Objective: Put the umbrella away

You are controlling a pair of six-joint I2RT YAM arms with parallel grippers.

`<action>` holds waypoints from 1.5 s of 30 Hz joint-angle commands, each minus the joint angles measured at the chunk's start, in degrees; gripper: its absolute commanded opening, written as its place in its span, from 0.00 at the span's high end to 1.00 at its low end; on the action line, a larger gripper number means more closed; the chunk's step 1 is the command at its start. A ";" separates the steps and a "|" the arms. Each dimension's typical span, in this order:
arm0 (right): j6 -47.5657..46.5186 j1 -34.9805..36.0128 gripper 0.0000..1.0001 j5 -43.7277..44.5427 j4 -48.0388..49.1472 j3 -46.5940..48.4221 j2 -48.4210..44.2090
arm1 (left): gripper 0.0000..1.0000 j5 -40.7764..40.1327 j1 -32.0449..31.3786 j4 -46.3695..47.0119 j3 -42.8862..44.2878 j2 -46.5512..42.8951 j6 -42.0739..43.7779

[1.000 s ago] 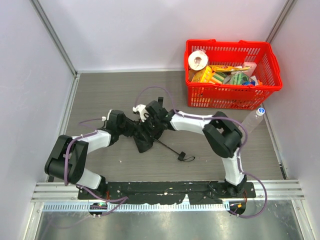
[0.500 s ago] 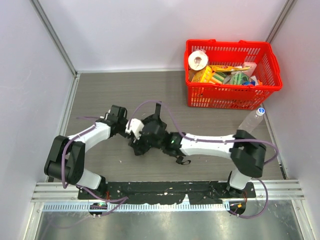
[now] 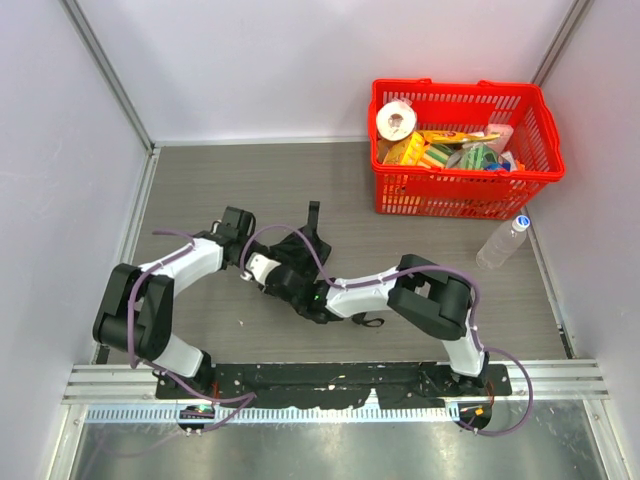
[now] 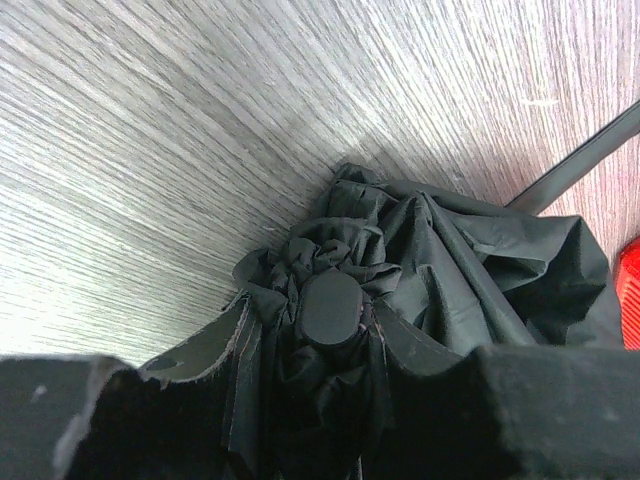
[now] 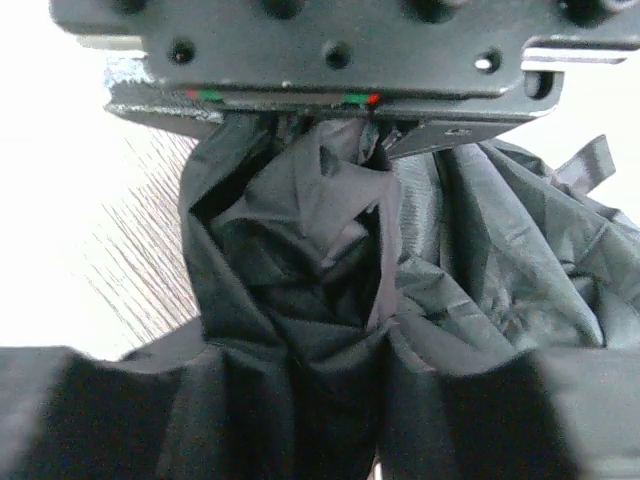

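On my left wrist view, the left gripper (image 4: 308, 335) is clamped on the bunched top of the umbrella (image 4: 470, 260). Its two fingers (image 4: 200, 350) press in from either side of a round black cap (image 4: 330, 308), and crumpled black fabric is squeezed around that cap. From there the folds spread toward 2 o'clock, where the flat dark strap (image 4: 575, 165) runs out over the wood grain to the frame's edge.

On my right wrist view, the right gripper (image 5: 290, 375) stands with its jaws apart, and umbrella fabric fills the whole gap and touches both fingers. I cannot tell whether it is actually pinching the cloth or only pushed into it. A black plate (image 5: 330, 45) with screw holes crosses the top of that view, right against the fabric.

From above, the umbrella lies collapsed on the desk (image 3: 200, 190), a little left of centre. The left gripper comes at it from 9 o'clock and the right gripper from 4 o'clock, so the bundle sits between the two. A small black wrist loop (image 3: 372, 320) lies on the desk at 4 o'clock of the bundle, just under the right forearm.

The red basket (image 3: 462, 195), full of groceries, stands well apart at 2 o'clock of the umbrella. A clear bottle (image 3: 500, 243) lies near the basket's front right corner.
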 commanded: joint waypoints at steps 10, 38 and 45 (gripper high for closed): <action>18.40 -12.72 0.99 -38.75 -13.41 2.93 1.85 | 0.11 -2.42 0.24 9.40 -7.36 -9.31 8.08; 30.98 -27.93 0.99 -85.44 -13.40 12.32 16.53 | 0.05 0.22 -2.56 35.97 -21.08 -7.05 7.12; 24.47 -26.70 0.99 -82.27 -22.63 16.28 15.56 | 0.33 0.57 -2.74 33.87 -20.20 -1.86 6.68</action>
